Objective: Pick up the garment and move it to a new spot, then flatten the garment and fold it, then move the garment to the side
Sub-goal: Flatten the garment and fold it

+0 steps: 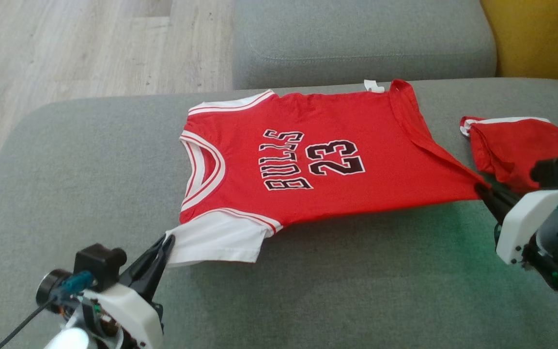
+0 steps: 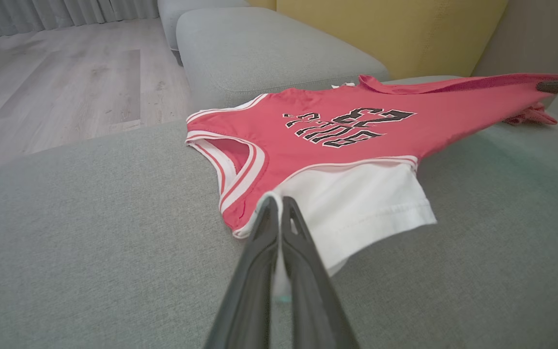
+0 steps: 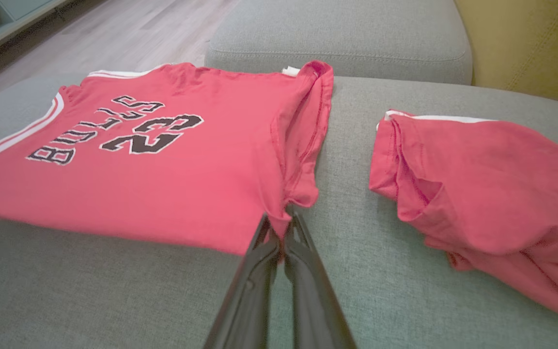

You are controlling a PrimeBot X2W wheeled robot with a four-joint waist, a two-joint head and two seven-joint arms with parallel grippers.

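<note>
While drawn taut between two grips, spread face up across the grey sofa seat [image 1: 90, 160]: the garment [image 1: 380, 160], red, printed BULLS 23 in black edged with white. Turned with the striped neckline toward the robot's left and the hem toward its right. Far edge lying close to the seam with the next seat cushion [image 1: 356, 39], a small white label [image 1: 373, 87] poking out there.

Pinched at the near white sleeve [image 1: 216, 240] by the left gripper [image 1: 168, 238], jaws clenched on the sleeve's edge, with white cloth caught between the tips in the left wrist view. Sleeve pulled slightly off the seat toward the tips.

Gripped at the near hem corner by the right gripper [image 1: 480, 188], jaws clenched on red cloth. Hem gathered into a raised ridge running from the tips to the far corner, plain in the right wrist view. Near edge stretched in a straight line from one grip to the other.

Just past the hem, apart from it: a second red piece [image 1: 516, 145], crumpled, white trim at its far edge, close beside the right arm. Beyond the seat, pale wooden floor [image 1: 66, 48] on the left and a yellow cushion [image 1: 540, 34] at the far right.
</note>
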